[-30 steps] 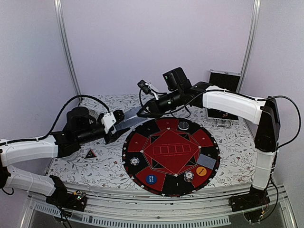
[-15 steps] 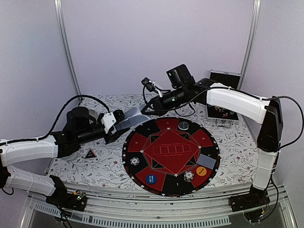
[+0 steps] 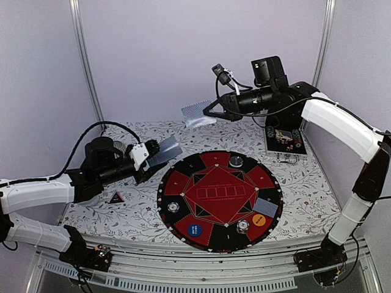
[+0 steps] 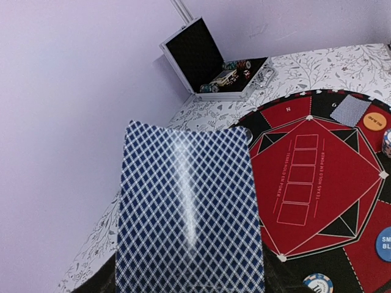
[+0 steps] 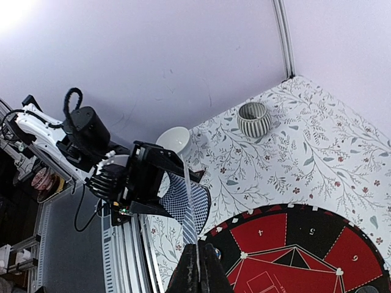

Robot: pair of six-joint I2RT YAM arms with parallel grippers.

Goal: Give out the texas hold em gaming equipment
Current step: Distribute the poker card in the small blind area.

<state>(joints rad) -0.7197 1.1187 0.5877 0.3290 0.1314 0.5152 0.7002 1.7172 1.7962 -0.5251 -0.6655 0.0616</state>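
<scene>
Up beyond the mat's far rim, in the top view, your right gripper [image 3: 209, 112] is pinched on one card [image 3: 195, 113], high in the air. Below it and off to its left, your left gripper [image 3: 149, 162] is clamped on the deck [image 3: 164, 150], just beside the mat [image 3: 211, 210]. One dealt card [image 3: 264, 206] already lies on the mat, well below the right gripper and toward the bases, next to the orange disc [image 3: 259, 220]. The blue disc [image 3: 193, 230] and a chip [image 3: 173, 207] sit nearer the left arm's side.

From the left wrist, the deck [image 4: 189, 207] fills the space straight ahead of the fingers, back up. You can see only part of the fingers themselves here. Past it lies the open case [image 4: 214, 67].

From the right wrist, the card [image 5: 191, 220] runs edge-on out of the closed right gripper [image 5: 197, 271]. The left gripper [image 5: 143, 183] and deck are directly beyond it, and the cup [image 5: 254, 119] is farther off to the right.

You look to be mid-deal, with a card drawn off the deck and not yet placed. Next, swing the right gripper down over a seat without a card, level the card close to the mat and let go. Watch that it does not flutter off target.
</scene>
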